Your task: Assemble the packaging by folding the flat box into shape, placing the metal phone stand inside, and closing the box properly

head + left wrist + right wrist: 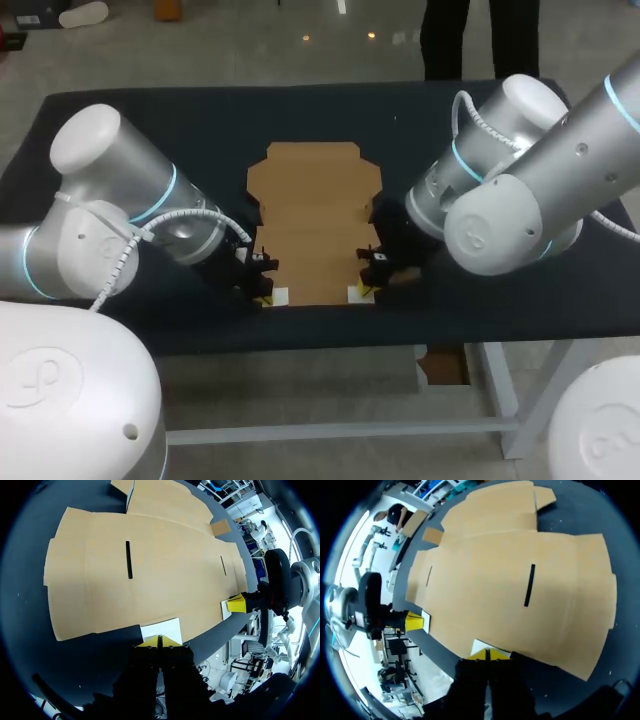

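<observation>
Left gripper (159, 641): at the table's near edge, by the box's near left corner. The yellow tips are pressed together with only a thin seam between them. They sit at the near edge of a white patch (162, 629), and whether they pinch it cannot be told.
Right gripper (487, 654): at the table's near edge, by the box's near right corner. The yellow tips are closed tip to tip, against a second white patch (485, 646). A grip on it cannot be made out.
White patches: one at each near corner of the cardboard, lying flat, just ahead of each gripper.
Left arm (110, 210): comes in from the table's left side, angled down toward the near edge.
Right arm (520, 180): comes in from the table's right side, angled down in the same way.
Flat cardboard box (315, 225): unfolded and lying flat on the dark table (120, 105), midway between the side edges. Its near end is close to the near edge, and its far end stops short of the far edge.
Slots: a narrow dark slit (129, 560) is cut into the left side panel, and another (530, 585) into the right.
Far flaps (315, 155): the narrower end panel with small notched tabs, flat, pointing toward the far edge.
</observation>
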`<state>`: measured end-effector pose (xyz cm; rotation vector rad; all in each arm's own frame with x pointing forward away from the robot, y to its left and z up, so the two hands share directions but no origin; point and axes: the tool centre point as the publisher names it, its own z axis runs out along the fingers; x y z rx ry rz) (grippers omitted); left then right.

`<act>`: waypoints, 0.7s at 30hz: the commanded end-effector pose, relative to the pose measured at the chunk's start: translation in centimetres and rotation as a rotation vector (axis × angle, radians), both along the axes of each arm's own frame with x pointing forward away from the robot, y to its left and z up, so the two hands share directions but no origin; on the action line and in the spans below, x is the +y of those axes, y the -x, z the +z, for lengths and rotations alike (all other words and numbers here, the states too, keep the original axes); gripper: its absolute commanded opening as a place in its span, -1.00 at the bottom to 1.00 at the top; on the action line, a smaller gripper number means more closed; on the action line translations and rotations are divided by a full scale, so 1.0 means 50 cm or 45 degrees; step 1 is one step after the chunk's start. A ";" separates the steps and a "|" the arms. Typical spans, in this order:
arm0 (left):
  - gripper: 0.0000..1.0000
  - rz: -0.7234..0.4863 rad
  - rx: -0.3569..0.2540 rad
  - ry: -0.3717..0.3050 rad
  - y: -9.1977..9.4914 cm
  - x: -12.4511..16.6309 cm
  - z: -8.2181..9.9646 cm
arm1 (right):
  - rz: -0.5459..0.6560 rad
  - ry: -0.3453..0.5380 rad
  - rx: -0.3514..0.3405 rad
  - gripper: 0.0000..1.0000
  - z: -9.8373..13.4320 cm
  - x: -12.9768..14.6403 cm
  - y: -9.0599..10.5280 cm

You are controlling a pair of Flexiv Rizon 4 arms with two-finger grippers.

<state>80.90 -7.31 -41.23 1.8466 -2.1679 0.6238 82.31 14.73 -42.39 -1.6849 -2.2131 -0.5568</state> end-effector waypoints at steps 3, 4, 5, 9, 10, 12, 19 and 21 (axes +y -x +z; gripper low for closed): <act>-1.00 0.003 -0.029 -0.011 0.008 -0.002 0.014 | -0.023 -0.012 -0.064 -1.00 0.021 -0.010 0.006; -1.00 0.003 -0.039 -0.011 0.009 -0.001 0.021 | -0.022 -0.027 -0.071 -1.00 0.026 -0.013 0.004; -1.00 0.004 -0.044 -0.009 0.010 0.001 0.026 | -0.023 -0.037 -0.076 -1.00 0.031 -0.017 0.003; -1.00 0.016 -0.061 -0.007 0.011 0.007 0.045 | -0.030 -0.088 -0.096 -1.00 0.046 -0.032 -0.001; -1.00 0.023 -0.066 -0.007 0.011 0.010 0.052 | -0.039 -0.087 -0.105 -1.00 0.051 -0.038 -0.002; -1.00 0.032 -0.074 -0.009 0.012 0.016 0.063 | -0.042 -0.127 -0.115 -1.00 0.061 -0.048 -0.003; -1.00 0.054 -0.106 0.010 0.013 0.031 0.097 | -0.054 -0.196 -0.139 -1.00 0.089 -0.078 -0.010; -1.00 0.057 -0.114 0.018 0.013 0.034 0.105 | -0.050 -0.204 -0.149 -1.00 0.097 -0.081 -0.013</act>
